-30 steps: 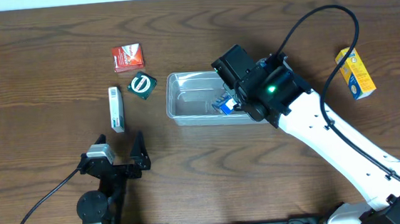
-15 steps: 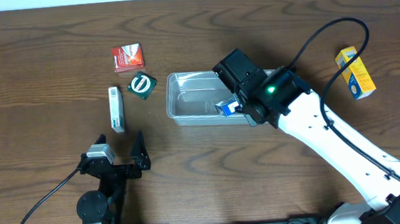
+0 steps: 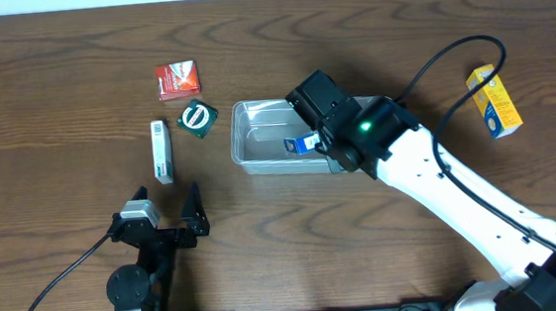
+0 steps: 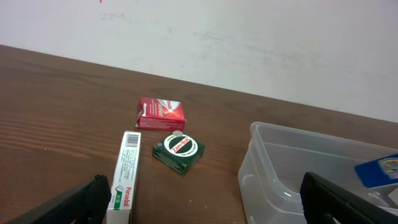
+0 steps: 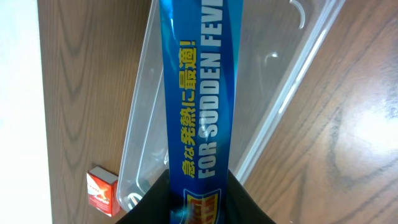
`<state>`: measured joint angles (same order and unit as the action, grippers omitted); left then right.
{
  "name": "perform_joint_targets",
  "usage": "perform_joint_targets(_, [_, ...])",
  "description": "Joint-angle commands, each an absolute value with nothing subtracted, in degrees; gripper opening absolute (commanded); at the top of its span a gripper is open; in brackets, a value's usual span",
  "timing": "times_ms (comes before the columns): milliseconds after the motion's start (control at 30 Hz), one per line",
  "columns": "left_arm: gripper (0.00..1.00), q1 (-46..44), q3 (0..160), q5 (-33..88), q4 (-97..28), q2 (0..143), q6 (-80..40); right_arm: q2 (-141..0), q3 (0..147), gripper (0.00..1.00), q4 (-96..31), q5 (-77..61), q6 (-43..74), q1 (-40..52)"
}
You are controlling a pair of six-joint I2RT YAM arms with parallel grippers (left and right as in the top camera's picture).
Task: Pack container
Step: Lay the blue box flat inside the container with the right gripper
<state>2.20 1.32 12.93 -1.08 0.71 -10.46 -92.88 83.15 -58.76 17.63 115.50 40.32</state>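
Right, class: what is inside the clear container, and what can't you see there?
Only a blue box shows inside the container. The right arm covers one end, hiding that part.

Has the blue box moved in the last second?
Yes. The blue box, between the fingers of the right gripper, has shifted slightly left along the container, toward its middle.

Overhead looks straight down, left wrist low across the table point(image 3: 44, 84), right wrist close over shared container point(image 3: 262, 142).

Five small boxes point(image 3: 178, 79), one container point(image 3: 258, 149)
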Motion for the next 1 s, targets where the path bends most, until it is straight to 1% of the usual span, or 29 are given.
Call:
perform_joint_targets(0, [0.98, 2.5, 0.2, 13.3, -2.9, 0.6, -9.9, -93.8, 83.0, 0.2, -57.9, 20.2, 117.5, 40.9])
perform_joint_targets(267, [0.98, 2.4, 0.2, 13.3, -2.9, 0.6, -9.9, -94.7, 83.0, 0.24, -57.8, 23.7, 117.5, 40.9])
perform_joint_targets(333, [0.98, 2.5, 0.2, 13.3, -2.9, 0.6, -9.9, -95.3, 83.0, 0.26, -57.4, 24.0, 117.5, 40.9])
perform_joint_targets(667, [0.98, 2.5, 0.2, 13.3, -2.9, 0.6, -9.9, -99.2, 83.0, 0.29, -50.9, 24.2, 117.4, 40.9])
perform_joint_targets(733, [0.98, 2.5, 0.2, 13.3, -2.9, 0.6, -9.9, -99.6, 83.0, 0.33, -50.5, 24.2, 117.3, 40.9])
perform_joint_targets(833, [0.98, 2.4, 0.2, 13.3, -2.9, 0.6, -9.9, -99.7, 83.0, 0.41, -50.5, 24.3, 115.6, 40.9])
perform_joint_targets(967, [0.98, 2.4, 0.2, 13.3, -2.9, 0.6, -9.9, -99.7, 83.0, 0.54, -50.3, 24.2, 107.8, 40.8])
